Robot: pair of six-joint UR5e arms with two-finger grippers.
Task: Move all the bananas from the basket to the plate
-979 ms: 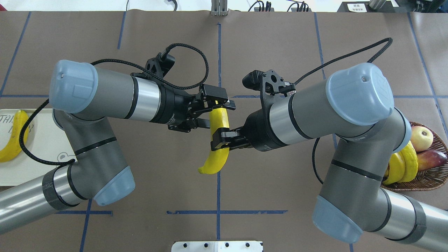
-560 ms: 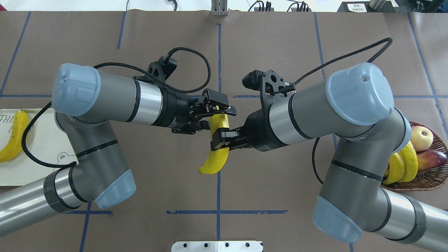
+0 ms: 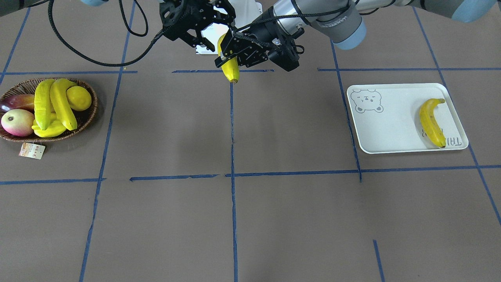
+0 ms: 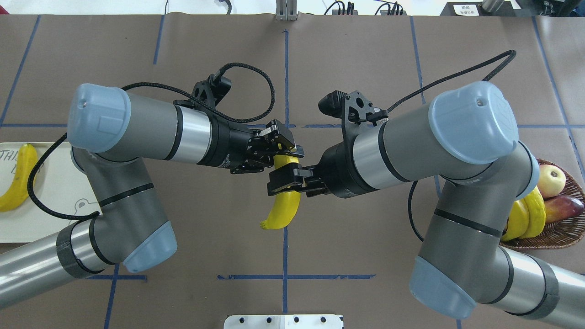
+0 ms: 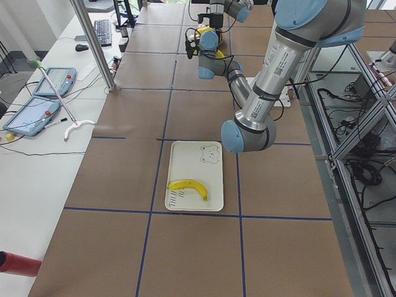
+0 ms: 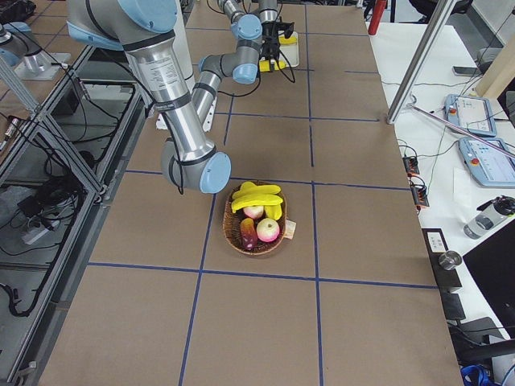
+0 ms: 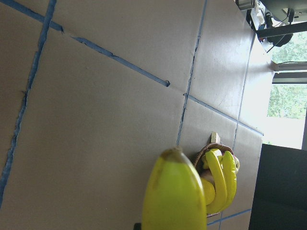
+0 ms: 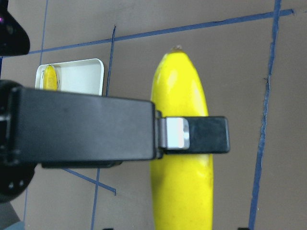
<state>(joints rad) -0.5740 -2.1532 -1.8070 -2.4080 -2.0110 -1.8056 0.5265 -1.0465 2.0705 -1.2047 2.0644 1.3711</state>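
A yellow banana (image 4: 284, 208) hangs in the air over the table's middle, between both grippers. My left gripper (image 4: 279, 148) is shut on its upper end. My right gripper (image 4: 283, 183) is opening across its middle, with one finger (image 8: 192, 133) lying over the peel. The banana's tip (image 7: 169, 154) points down past the left gripper. The wicker basket (image 3: 23, 81) at my right holds two more bananas (image 3: 58, 102). The white bear-print plate (image 3: 391, 125) at my left holds one speckled banana (image 3: 430, 121).
The basket also holds a lemon (image 3: 79, 98), a red-green round fruit (image 3: 16, 121), a dark red fruit (image 3: 15, 102) and a ribbed yellow starfruit (image 3: 49, 130). A paper tag (image 3: 31, 150) lies beside it. Blue tape lines cross the brown table cover.
My left gripper was already at the banana's upper end and its fingers, open a second ago, closed on it. The right gripper began to open, and the banana barely shifted.
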